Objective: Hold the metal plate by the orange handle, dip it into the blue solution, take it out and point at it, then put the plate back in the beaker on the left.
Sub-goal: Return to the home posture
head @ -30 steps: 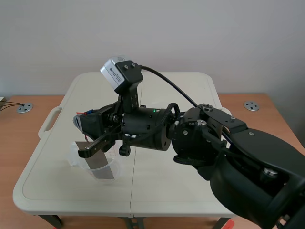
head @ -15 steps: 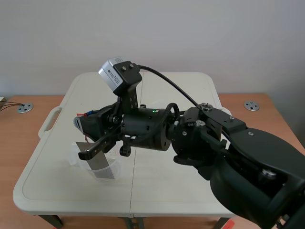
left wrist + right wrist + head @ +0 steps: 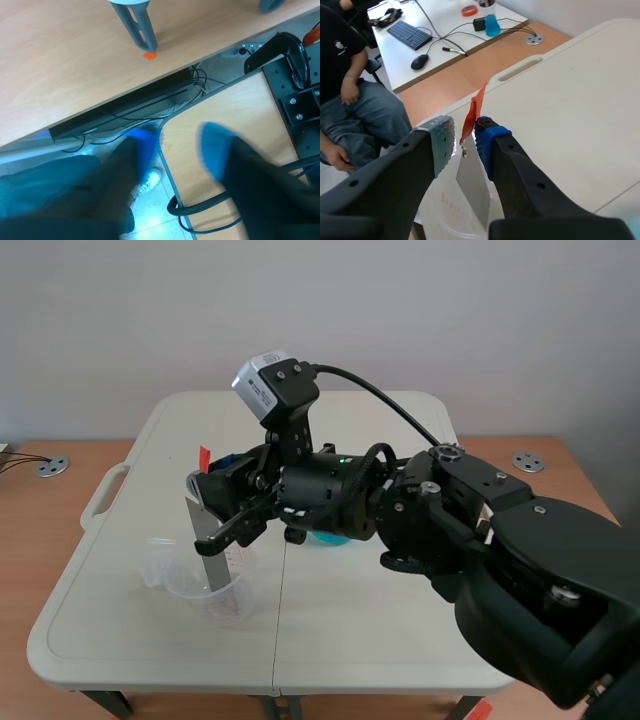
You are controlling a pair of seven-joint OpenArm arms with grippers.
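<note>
In the scene view my right arm comes in from the right and stretches across the white desk [image 3: 350, 620] to the left half of the frame. My right gripper [image 3: 205, 515] sits at the top end of the metal plate [image 3: 203, 515]. The plate stands nearly upright, its lower end inside the clear beaker [image 3: 175, 575] at the lower left of the desk. The orange handle [image 3: 204, 456] sticks up above my fingers. A bit of the blue solution [image 3: 322, 538] shows just under my arm, near the middle of the frame. My left arm is out of sight here.

In the left wrist view my left gripper [image 3: 177, 145] is partly open with nothing between its blurred, blue-padded fingers [image 3: 216, 150]. Beyond them lie a wooden surface [image 3: 60, 65] and a bundle of cables [image 3: 150, 117].

In the right wrist view my fingers stand apart on either side of the orange handle [image 3: 474, 112]. The handle lies against the blue pad [image 3: 484, 145], and a gap shows between it and the grey-green pad [image 3: 442, 142], so I am not pinching it. The plate [image 3: 472, 185] hangs down from the handle into the beaker [image 3: 447, 212] under my gripper. Well beyond my gripper a person [image 3: 350, 100] sits beside a far desk [image 3: 455, 20] that carries a keyboard [image 3: 410, 34] and a mouse [image 3: 420, 61].
</note>
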